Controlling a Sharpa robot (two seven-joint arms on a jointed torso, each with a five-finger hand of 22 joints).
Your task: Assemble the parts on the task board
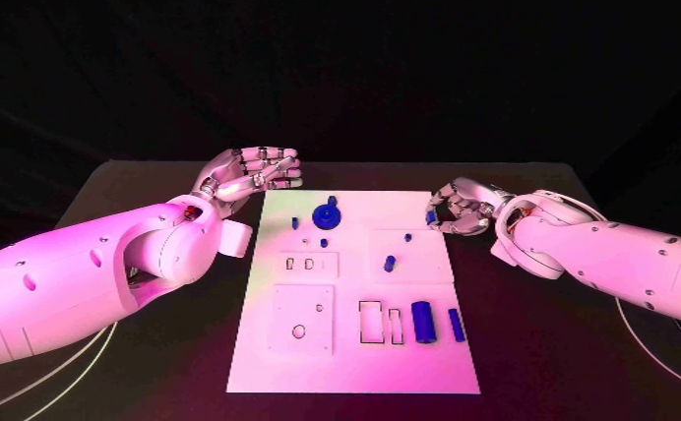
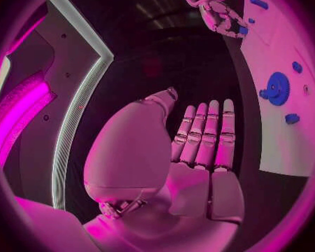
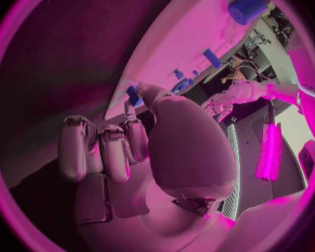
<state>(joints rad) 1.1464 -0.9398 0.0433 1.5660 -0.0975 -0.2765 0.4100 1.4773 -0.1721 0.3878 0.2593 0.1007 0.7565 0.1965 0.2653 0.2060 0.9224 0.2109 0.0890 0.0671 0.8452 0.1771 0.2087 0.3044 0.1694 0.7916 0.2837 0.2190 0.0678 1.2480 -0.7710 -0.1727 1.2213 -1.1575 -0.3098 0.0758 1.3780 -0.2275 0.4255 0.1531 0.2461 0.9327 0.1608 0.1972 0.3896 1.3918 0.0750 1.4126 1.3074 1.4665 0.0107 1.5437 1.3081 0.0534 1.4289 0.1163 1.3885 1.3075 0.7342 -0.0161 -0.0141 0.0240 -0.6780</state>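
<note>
The white task board (image 1: 426,362) lies in the middle of the black table. On it are a blue gear (image 1: 328,212), small blue pegs (image 1: 389,264), a thick blue cylinder (image 1: 421,320) and a slim blue bar (image 1: 456,325). My right hand (image 1: 462,207) hovers at the board's right edge and pinches a small blue part (image 1: 430,215) between thumb and a finger; the part (image 3: 133,95) sits at its fingertips. My left hand (image 1: 253,173) hangs beyond the board's far left corner, fingers (image 2: 208,134) straight, holding nothing. The gear (image 2: 277,88) lies off to its side.
Several rectangular and round recesses (image 1: 379,323) are cut into the board's near half. Bare black table (image 1: 553,342) lies on both sides of the board and in front of it. White cables (image 1: 57,367) run below my left arm.
</note>
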